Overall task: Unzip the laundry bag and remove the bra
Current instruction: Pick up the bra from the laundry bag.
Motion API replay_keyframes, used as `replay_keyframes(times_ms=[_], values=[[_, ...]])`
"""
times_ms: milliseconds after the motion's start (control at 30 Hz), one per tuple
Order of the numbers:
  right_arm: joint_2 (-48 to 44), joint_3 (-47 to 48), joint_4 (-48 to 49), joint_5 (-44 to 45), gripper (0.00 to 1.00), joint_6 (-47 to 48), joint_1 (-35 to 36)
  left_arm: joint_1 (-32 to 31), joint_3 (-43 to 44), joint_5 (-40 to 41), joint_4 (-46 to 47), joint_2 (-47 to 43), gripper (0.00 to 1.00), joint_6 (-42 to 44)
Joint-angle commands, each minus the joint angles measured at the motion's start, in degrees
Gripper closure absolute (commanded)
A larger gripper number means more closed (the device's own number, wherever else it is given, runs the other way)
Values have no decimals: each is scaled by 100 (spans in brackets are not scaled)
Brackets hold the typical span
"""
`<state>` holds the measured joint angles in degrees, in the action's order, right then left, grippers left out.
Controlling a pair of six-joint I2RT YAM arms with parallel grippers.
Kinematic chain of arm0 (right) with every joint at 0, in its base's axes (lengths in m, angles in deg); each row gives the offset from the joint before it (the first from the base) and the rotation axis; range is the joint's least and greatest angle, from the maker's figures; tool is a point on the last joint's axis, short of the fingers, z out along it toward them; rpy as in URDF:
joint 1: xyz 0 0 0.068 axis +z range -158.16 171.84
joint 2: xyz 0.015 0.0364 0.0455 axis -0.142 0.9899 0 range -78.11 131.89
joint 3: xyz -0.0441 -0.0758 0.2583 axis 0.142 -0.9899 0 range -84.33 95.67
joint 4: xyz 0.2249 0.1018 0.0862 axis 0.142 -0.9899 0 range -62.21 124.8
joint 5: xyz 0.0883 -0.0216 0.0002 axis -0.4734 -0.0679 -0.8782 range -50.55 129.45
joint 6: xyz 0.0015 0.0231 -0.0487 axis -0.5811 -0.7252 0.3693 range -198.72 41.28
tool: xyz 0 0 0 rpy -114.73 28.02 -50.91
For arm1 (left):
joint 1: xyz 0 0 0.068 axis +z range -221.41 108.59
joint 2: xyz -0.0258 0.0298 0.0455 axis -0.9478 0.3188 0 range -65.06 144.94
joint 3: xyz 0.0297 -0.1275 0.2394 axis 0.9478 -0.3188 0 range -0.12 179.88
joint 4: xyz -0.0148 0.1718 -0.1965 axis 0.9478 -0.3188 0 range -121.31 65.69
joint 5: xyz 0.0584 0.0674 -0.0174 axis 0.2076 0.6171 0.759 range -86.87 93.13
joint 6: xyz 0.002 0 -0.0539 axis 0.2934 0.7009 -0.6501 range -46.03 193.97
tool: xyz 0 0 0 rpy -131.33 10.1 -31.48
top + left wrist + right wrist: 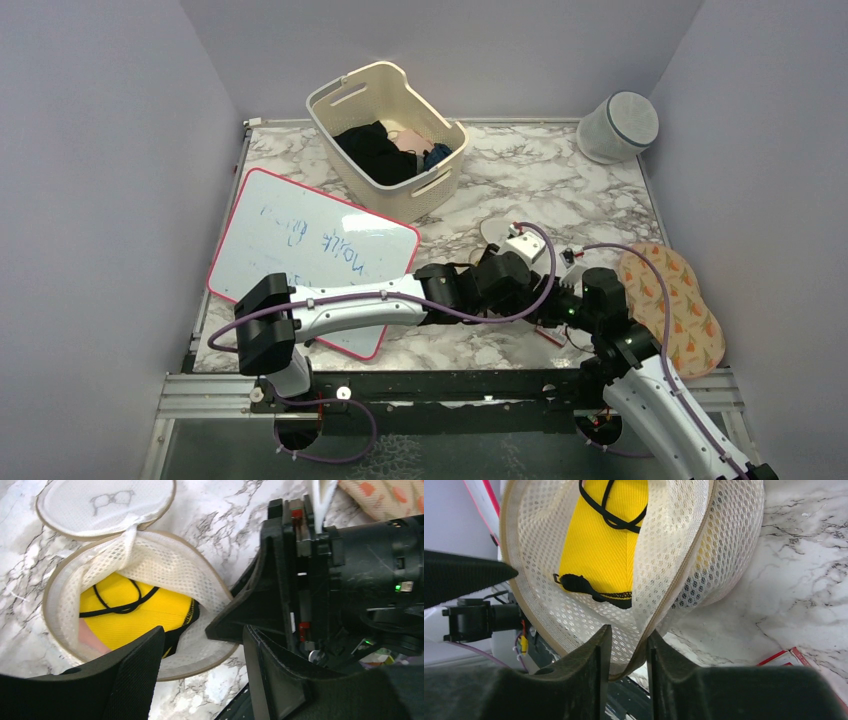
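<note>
Marble table (520,170): right gripper (628,630) pinches the laundry bag (165,565) rim; left gripper (205,630), jaws spread, seemingly just above the bra (130,615).

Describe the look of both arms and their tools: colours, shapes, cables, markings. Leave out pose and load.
The left arm and the right arm have white shell links between black joint housings, with purple cables looping outside. The left tool and the right tool carry matte black, wedge-shaped fingers, finely textured. A small green light glows on the right arm's black wrist. No sleeves, no readable markings.
</note>
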<state>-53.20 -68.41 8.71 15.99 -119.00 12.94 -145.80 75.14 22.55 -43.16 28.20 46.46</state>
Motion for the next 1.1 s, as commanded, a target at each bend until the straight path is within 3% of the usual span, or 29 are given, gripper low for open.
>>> replay_keyframes(times_ms=[0, 500, 667, 933, 1067], values=[[78, -75, 190, -278, 75, -1, -1, -32, 160, 483, -743, 253, 49, 145], [34, -396, 332, -491, 78, 50, -1, -32, 146, 965, -980, 926, 42, 229], [110, -413, 407, -523, 78, 57, -2, -32, 195, 1192, -967, 1014, 52, 235], [312, -423, 525, -586, 78, 79, -7, -47, 196, 986, -937, 1000, 85, 311], [334, -423, 521, -594, 78, 81, -1, -94, 406, 865, -933, 1027, 95, 396]])
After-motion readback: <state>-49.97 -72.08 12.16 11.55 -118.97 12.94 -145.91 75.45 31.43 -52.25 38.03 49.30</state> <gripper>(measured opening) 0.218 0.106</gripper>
